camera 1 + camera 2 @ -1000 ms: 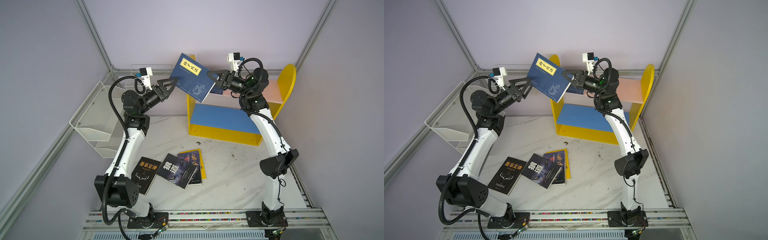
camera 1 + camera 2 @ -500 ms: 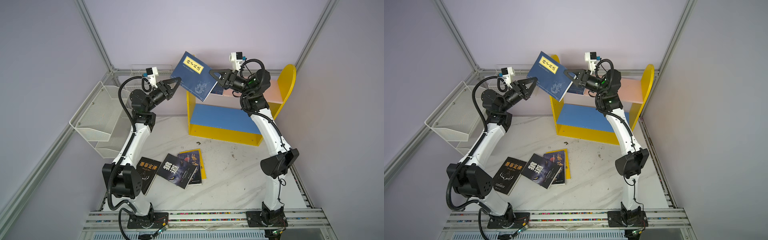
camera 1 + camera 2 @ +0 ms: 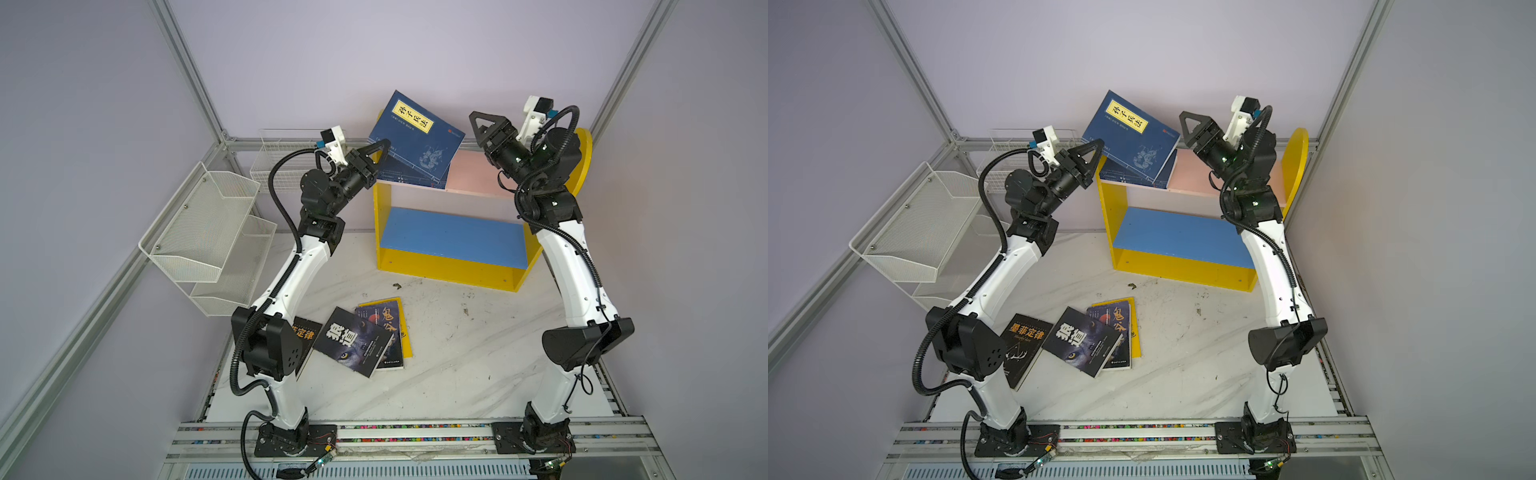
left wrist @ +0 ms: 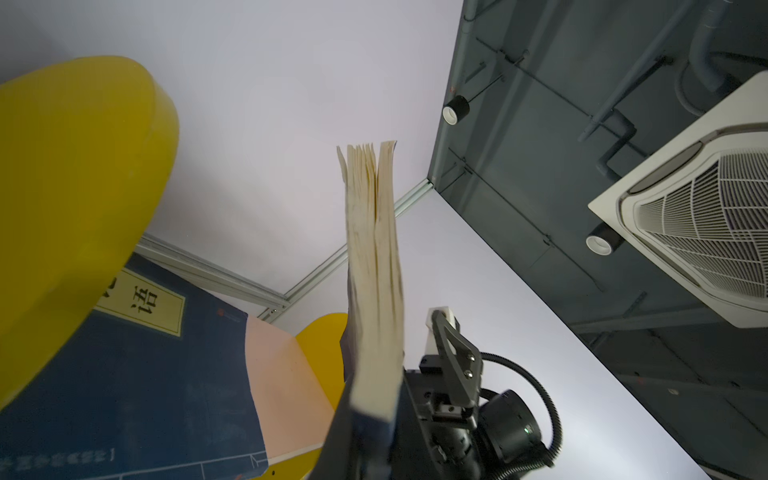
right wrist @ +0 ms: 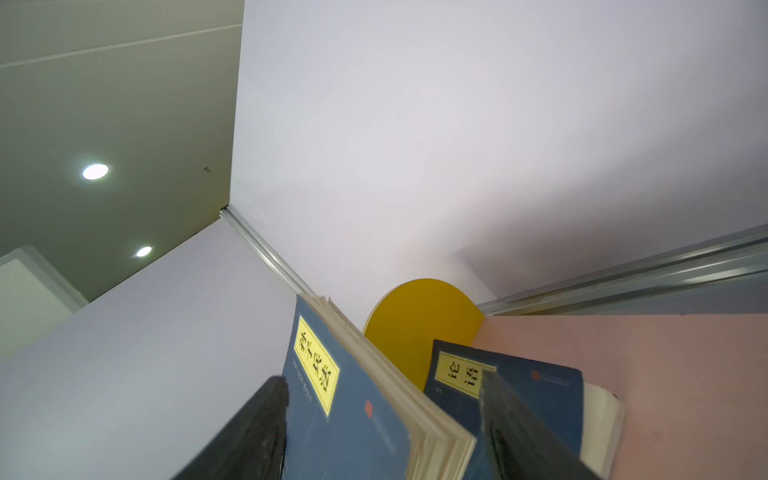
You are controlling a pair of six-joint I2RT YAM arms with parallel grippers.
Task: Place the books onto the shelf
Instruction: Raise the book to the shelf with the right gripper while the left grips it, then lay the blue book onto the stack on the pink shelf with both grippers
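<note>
The left gripper (image 3: 381, 148) has its jaws closed on the lower left edge of the navy book (image 3: 415, 133), held tilted above the pink upper board of the shelf (image 3: 449, 270). The right gripper (image 3: 478, 122) has its jaws apart, off to the right of the book, gripping nothing. A second navy book (image 3: 417, 178) lies on that board. Four books (image 3: 353, 338) lie on the worktop (image 3: 457, 365).

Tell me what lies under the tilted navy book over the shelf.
A second navy book lies flat on the pink board, cover up. The tilted navy book hides most of it in both top views; whether more lie beneath cannot be told.
</note>
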